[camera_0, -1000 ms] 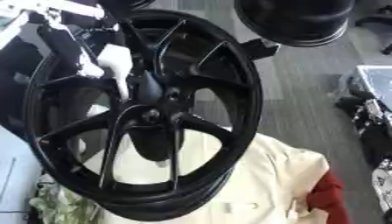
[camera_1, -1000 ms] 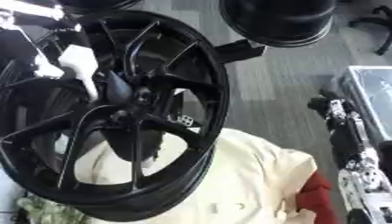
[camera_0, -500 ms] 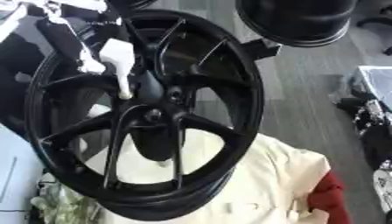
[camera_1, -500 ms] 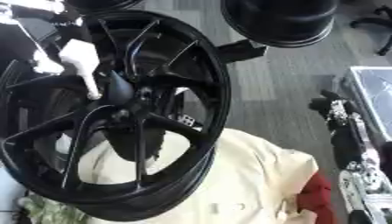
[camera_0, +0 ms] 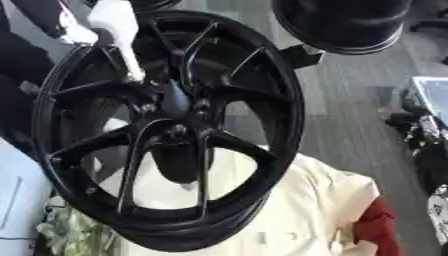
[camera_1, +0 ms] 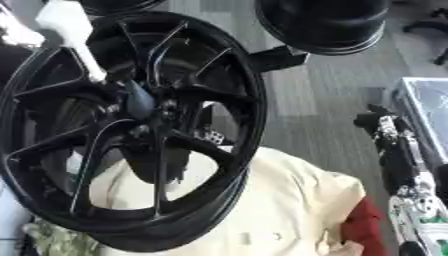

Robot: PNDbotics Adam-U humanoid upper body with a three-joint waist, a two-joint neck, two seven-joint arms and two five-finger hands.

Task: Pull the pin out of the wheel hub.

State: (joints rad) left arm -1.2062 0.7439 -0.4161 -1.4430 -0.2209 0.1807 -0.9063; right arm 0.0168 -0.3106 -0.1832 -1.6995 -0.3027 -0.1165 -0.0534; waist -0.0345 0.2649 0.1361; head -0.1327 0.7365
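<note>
Black wheel hub (camera_0: pixel 175 135) stands tilted on a cream cloth (camera_0: pixel 306 205), spokes facing the camera. White pin (camera_0: pixel 118 35) slants from upper left, its thin tip close to the spokes just above the hub centre; contact with the hub unclear. Left hand (camera_0: pixel 74 30) at the pin's thick end, upper left, mostly hidden; cannot tell how its fingers sit. Right hand (camera_1: pixel 398 150) low at right edge, finger state unclear.
</note>
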